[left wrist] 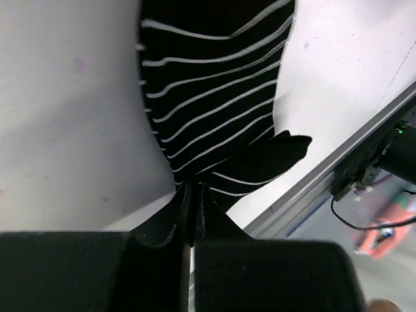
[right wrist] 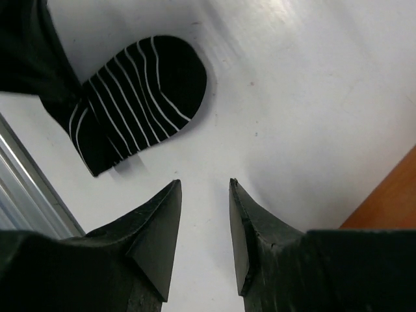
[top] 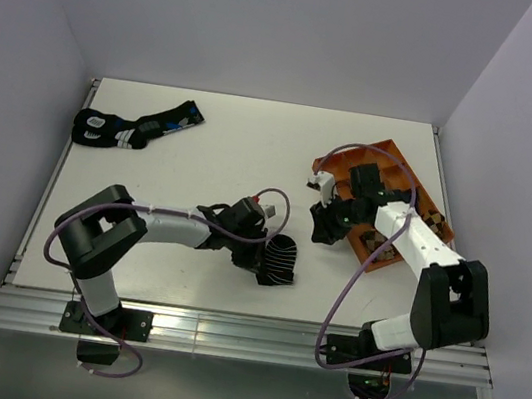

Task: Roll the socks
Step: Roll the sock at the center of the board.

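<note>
Left tool (left wrist: 192, 188): clenched, its two black fingers pressed flat against each other with the edge of the striped ankle sock (left wrist: 214, 97) pinched between the tips. From that grip point the sock spreads away from the tool over the white counter (top: 233, 154), black fabric with thin white stripes running across it. One dark fold of the sock sticks out sideways close to the fingertips. In the overhead view the sock lies in the front-centre area of the counter, between the two arms and near the aluminium rail (top: 224, 335) that runs along the near edge. Its rounded end points away from the left tool. Right tool (right wrist: 205, 195): released, its fingers standing apart with only bare counter showing between them and nothing in the gap. It hangs over the counter, apart from the sock, with the rounded end of the sock ahead of it. It sits just beside the orange tray (top: 395, 151) on the right side of the counter. The right arm crosses over this tray and hides much of its contents. A pair of black socks with blue and white marks (top: 135, 128) lies at the far left of the counter, well apart from both tools.
</note>
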